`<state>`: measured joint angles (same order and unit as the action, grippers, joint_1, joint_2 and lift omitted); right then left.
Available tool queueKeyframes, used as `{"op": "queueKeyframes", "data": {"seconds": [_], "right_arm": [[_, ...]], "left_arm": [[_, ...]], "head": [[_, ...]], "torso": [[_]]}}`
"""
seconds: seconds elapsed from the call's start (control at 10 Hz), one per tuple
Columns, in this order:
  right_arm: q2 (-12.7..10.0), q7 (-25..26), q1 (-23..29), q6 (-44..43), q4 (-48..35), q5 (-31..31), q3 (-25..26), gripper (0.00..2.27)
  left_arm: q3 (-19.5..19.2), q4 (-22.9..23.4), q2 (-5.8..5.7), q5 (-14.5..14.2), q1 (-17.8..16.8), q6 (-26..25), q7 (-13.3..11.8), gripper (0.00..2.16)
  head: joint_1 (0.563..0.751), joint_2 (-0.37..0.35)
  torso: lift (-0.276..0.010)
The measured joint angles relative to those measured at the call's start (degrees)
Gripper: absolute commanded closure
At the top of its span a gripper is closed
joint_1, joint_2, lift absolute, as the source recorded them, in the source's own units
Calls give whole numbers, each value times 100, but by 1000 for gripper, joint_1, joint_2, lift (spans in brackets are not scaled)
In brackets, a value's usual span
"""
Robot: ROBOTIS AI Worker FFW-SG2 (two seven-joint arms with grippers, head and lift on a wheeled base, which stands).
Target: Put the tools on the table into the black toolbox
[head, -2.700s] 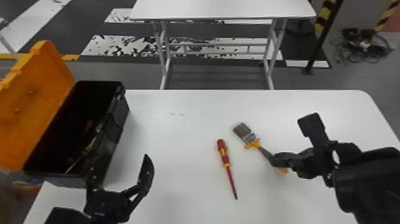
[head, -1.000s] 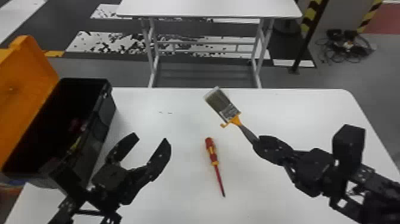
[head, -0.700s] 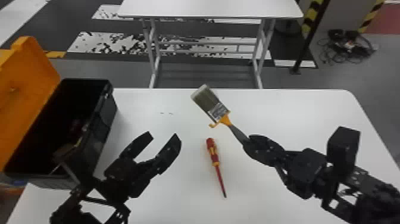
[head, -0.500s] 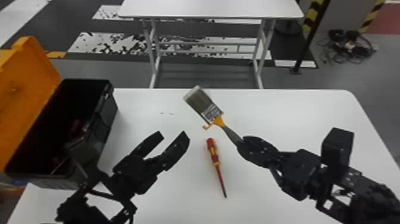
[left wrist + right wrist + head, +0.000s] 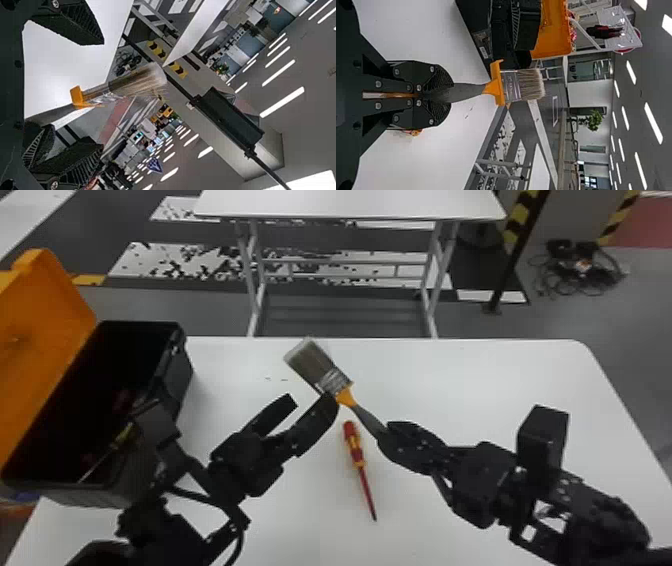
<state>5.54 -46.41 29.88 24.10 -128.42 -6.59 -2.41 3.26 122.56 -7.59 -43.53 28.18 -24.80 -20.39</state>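
Observation:
My right gripper (image 5: 392,432) is shut on the grey-and-orange handle of the paintbrush (image 5: 332,381), holding it above the table, bristles toward the back left. In the right wrist view the gripper (image 5: 449,94) grips the handle of the brush (image 5: 520,85). My left gripper (image 5: 312,400) stands open beside the brush, one finger overlapping its orange collar in the head view. In the left wrist view the brush (image 5: 119,87) lies across the space in front of the open gripper (image 5: 101,95). A red-and-yellow screwdriver (image 5: 357,455) lies on the table. The black toolbox (image 5: 182,390) stands open at the left.
The toolbox's orange lid (image 5: 45,340) is tilted back on its left. A screwdriver (image 5: 107,455) lies inside the toolbox, partly behind my left arm. The white table (image 5: 475,380) has its back edge beyond the brush. A second white table (image 5: 350,202) stands farther off.
The right gripper has lifted the brush off the table and carried it left. My left gripper has moved right and up toward the brush, staying open. The screwdriver on the table has stayed put.

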Motion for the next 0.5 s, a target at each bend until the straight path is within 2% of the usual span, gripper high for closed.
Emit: {"op": "queueKeyframes", "data": {"seconds": [0.2, 0.5], "right_arm": [[-50, 0, 0, 54, 2, -7, -105, 2243], [-143, 9, -19, 80, 2, -41, -193, 2243]], "left_arm": [[104, -47, 91, 4, -112, 5, 1, 76], [240, -274, 126, 26, -214, 53, 28, 117]], "head": [[695, -6], [695, -6]], "torso": [[-75], [-75]]}}
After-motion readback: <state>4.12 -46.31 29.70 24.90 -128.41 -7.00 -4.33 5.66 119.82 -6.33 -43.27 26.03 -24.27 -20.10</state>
